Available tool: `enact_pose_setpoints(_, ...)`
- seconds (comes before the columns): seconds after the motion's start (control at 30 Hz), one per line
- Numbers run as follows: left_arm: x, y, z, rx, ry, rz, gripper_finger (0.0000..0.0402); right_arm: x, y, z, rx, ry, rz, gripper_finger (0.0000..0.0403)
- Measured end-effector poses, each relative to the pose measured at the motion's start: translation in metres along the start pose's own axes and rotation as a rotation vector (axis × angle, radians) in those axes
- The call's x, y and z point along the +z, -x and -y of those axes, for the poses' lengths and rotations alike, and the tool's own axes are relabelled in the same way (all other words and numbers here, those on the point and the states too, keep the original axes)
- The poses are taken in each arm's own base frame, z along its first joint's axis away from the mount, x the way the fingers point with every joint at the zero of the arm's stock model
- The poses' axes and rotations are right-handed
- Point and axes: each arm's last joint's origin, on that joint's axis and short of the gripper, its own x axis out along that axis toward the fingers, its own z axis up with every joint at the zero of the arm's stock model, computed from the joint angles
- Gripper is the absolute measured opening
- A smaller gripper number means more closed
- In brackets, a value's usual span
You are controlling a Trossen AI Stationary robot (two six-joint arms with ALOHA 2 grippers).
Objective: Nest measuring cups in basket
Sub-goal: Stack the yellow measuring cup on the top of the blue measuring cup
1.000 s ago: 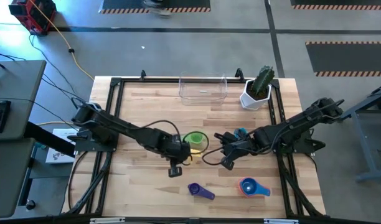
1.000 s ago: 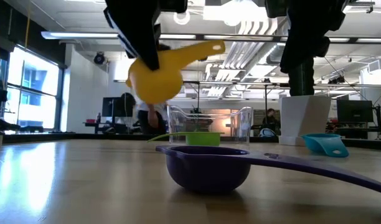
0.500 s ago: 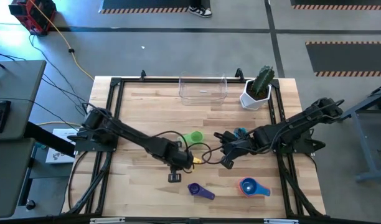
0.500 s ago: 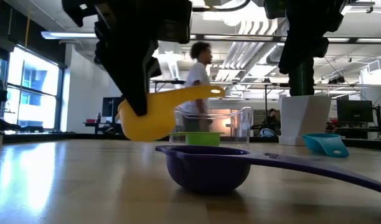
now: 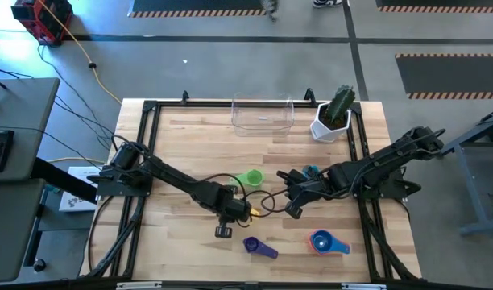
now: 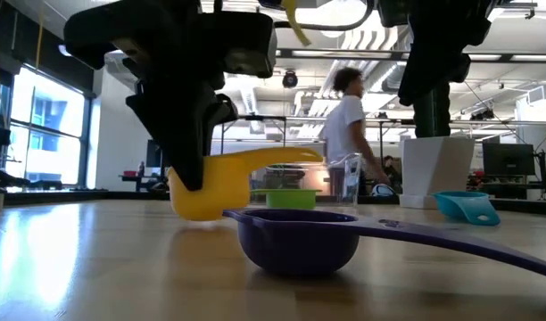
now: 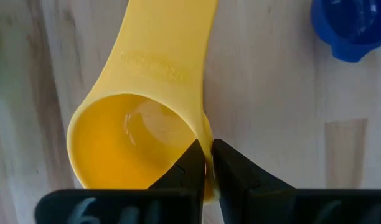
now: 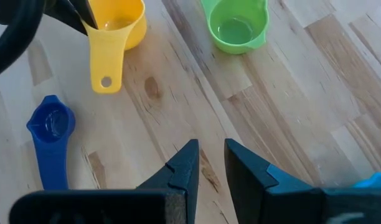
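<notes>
Left gripper (image 7: pixel 205 163) has lowered yellow cup (image 6: pixel 206 183) almost to table, near purple cup (image 6: pixel 300 239), jaws clenched on cup wall. Right gripper (image 8: pixel 209 163) idle, nothing held. Cup light, stiff, slick plastic; rim pinch holds. Basket (image 5: pixel 263 114) far centre.

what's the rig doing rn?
The left gripper is shut on the rim of the yellow cup, holding it low over the table near the purple cup. The right gripper hovers over bare wood, holding nothing. The green cup sits on the table; the basket looks empty.
</notes>
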Motion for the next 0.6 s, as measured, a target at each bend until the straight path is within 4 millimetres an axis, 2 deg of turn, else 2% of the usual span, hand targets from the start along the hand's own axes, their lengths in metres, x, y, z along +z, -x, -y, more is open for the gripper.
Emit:
enact_pose_setpoints(0.23,0.0002,0.0000,0.0002,-0.005,-0.044,0.002,0.0039,0.0001,0.0000,-0.0001,0.001,0.000,0.001,0.0068)
enact_pose_setpoints(0.6,-0.0007,0.0002,0.0008,-0.029,-0.017,-0.012,0.0078,0.0001,0.0000,-0.0001,0.001,-0.001,0.002,0.0068)
